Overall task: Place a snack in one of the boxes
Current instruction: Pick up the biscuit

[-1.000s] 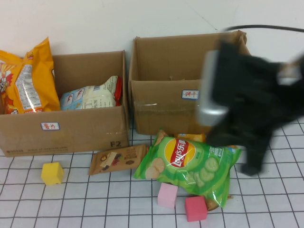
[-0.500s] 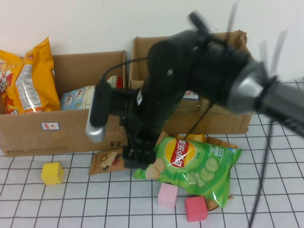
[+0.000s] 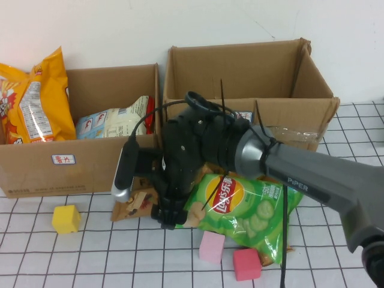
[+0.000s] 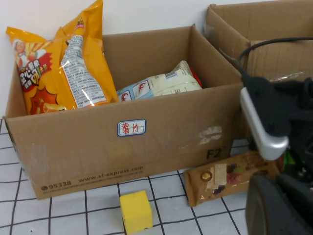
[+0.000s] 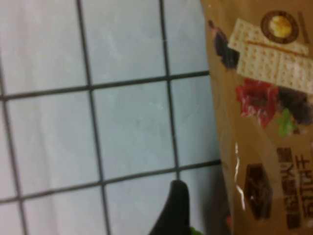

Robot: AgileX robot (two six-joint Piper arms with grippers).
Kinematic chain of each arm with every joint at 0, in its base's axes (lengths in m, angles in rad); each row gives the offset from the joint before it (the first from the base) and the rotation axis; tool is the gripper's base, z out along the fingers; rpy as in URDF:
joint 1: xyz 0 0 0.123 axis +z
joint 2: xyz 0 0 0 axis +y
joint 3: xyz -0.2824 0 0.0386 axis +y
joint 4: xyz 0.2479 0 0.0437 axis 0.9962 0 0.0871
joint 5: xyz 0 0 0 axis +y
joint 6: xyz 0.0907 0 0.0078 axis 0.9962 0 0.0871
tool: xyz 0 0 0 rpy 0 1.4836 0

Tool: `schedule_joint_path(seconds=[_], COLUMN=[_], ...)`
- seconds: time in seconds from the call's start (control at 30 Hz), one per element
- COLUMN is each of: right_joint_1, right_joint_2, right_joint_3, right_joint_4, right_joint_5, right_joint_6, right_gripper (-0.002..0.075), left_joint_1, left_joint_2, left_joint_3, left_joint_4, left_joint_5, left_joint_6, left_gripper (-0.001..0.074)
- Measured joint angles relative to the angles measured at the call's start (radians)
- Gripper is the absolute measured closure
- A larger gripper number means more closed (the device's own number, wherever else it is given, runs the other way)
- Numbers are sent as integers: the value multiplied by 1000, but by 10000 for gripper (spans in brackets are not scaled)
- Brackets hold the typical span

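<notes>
Right arm: reaches in from the right across the gridded table, its dark wrist bent down in front of the two boxes.
Right gripper: low over the table, at the left edge of the green chip bag and over the right end of the brown cracker packet. Its claw is released; in the right wrist view only one dark fingertip shows, just beside the packet's edge.
Brown cracker packet: lies flat on the table, in front of the left box, partly hidden under the arm.
Green chip bag: flat on the table in front of the right box, tilted, with the pink block and the red block at its near edge.
Left box: holds an upright orange snack bag and a white packet.
Yellow block: on the table, left of the cracker packet, apart from it.
Left gripper: off to the left side, only a dark blurred part shows in its own wrist view; its claw is clenched on nothing.
</notes>
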Motion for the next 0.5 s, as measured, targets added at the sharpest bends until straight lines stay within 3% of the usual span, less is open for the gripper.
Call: schedule_joint_path(seconds=[0.37,0.4,0.5], right_joint_1=[0,1,1], right_joint_2=[29,29,29], right_joint_3=[-4,-4,-8], right_joint_4=[-44,-44,-44], right_joint_5=[-75,-75,-75], right_joint_6=[63,63,63], right_gripper=[112,135,321], left_joint_1=[-47,-47,-47], left_joint_2=[0,0,0], left_joint_3=[0,0,0], left_joint_4=[0,0,0], left_joint_5=[0,0,15], left_joint_6=[0,0,0], left_gripper=[736,736,736])
